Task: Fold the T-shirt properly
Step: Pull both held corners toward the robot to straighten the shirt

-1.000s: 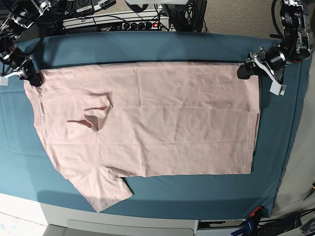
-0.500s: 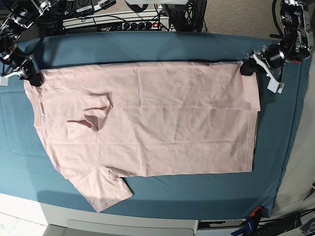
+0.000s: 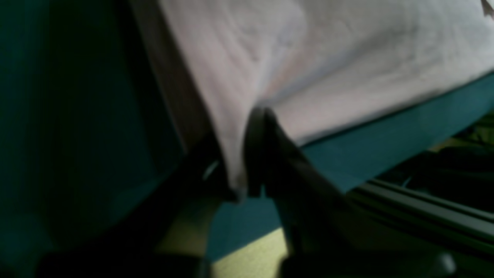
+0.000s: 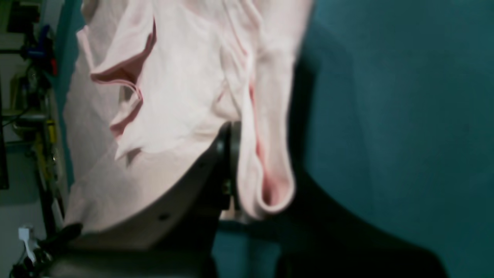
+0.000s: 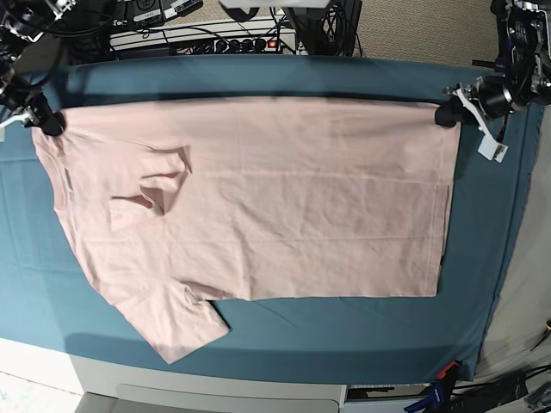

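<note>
The pale pink T-shirt (image 5: 258, 198) lies spread on the teal table cloth (image 5: 258, 327), plain side up, hem to the right, one sleeve (image 5: 176, 323) at the front left and the other sleeve (image 5: 151, 185) folded in on the body. My left gripper (image 5: 448, 114) is shut on the far right hem corner (image 3: 235, 170). My right gripper (image 5: 45, 123) is shut on the far left shoulder edge, bunched between its jaws in the right wrist view (image 4: 266, 181). The far edge is stretched between both grippers.
A power strip and cables (image 5: 207, 34) lie behind the table's far edge. The table's front edge (image 5: 215, 391) is white. A bare strip of cloth (image 5: 491, 241) runs along the right. Floor clutter (image 4: 34, 77) shows past the table.
Both grippers have moved toward the far edge and outward, pulling the shirt's far edge taut. The whole shirt has shifted a little away from the front edge.
</note>
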Robot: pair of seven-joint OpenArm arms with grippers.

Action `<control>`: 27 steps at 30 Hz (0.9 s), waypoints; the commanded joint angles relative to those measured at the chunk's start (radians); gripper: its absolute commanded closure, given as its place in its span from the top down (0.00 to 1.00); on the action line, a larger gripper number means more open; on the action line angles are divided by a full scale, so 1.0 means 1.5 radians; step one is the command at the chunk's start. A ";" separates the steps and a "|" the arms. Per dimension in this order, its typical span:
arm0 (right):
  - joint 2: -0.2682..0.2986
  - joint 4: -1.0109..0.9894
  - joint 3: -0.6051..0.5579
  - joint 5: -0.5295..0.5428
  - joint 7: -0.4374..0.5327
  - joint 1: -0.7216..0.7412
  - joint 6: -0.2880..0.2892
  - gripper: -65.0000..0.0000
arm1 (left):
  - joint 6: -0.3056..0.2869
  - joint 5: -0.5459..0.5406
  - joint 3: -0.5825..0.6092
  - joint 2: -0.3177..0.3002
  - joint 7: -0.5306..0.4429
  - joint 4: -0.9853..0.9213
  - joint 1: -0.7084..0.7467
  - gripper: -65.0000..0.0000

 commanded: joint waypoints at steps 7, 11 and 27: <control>0.025 0.009 0.006 0.029 0.009 -0.057 0.001 0.00 | 0.000 -0.006 -0.006 -0.016 -0.007 0.009 0.036 0.00; 0.026 0.009 0.006 0.041 0.009 -0.083 0.001 0.00 | 0.000 -0.006 -0.006 -0.016 -0.007 0.009 0.059 0.00; 0.026 0.009 0.006 0.040 0.009 -0.104 0.001 0.00 | 0.000 -0.006 -0.006 -0.016 0.004 0.011 0.097 0.00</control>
